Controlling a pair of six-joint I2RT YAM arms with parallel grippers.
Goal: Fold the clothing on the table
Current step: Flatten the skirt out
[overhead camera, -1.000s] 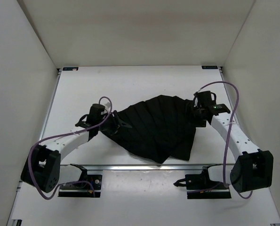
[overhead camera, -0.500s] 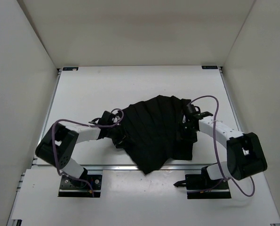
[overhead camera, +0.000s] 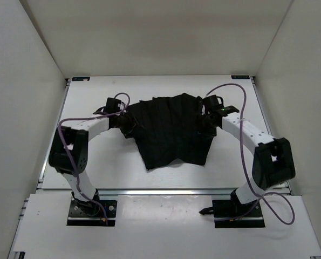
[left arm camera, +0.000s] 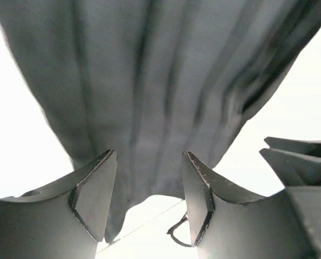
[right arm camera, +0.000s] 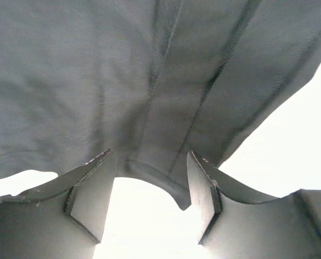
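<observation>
Top external, left pincer [overhead camera: 128, 123], right pincer [overhead camera: 207, 120] tips indistinct against black clothing [overhead camera: 168, 135]

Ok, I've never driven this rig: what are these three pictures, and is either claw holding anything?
Two white robot arms are bolted at the near edge of the table. The wide picture looks down from above and behind them. The other two come from a camera on each wrist, looking past that arm's fingers. A black pleated skirt lies on the white table. The left claw and right claw sit at its two sides, jaws open, cloth edge between the fingers, not pinched.
</observation>
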